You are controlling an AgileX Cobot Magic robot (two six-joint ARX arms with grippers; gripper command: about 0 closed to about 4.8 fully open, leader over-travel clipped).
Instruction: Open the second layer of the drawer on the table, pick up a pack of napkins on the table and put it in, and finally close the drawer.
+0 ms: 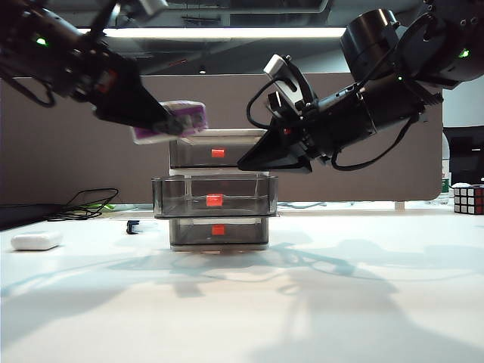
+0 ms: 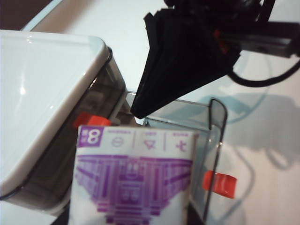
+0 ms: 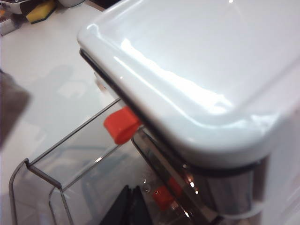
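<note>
Purple pack of napkins (image 1: 172, 119) sits pinched in our left gripper (image 1: 160, 123), high left of the drawer (image 1: 218, 144), second layer (image 1: 215, 195) pulled out. Right gripper (image 1: 253, 161), fingers pressed together, hangs just right of the top tier. We risk clipping it or missing the tray.

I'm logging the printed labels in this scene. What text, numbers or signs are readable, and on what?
"8": white numeral on a purple square, on the white band of the pack of napkins held by the left gripper.
Three small symbols beside it: too blurred to read.
Drawer and right gripper: no text.
</note>
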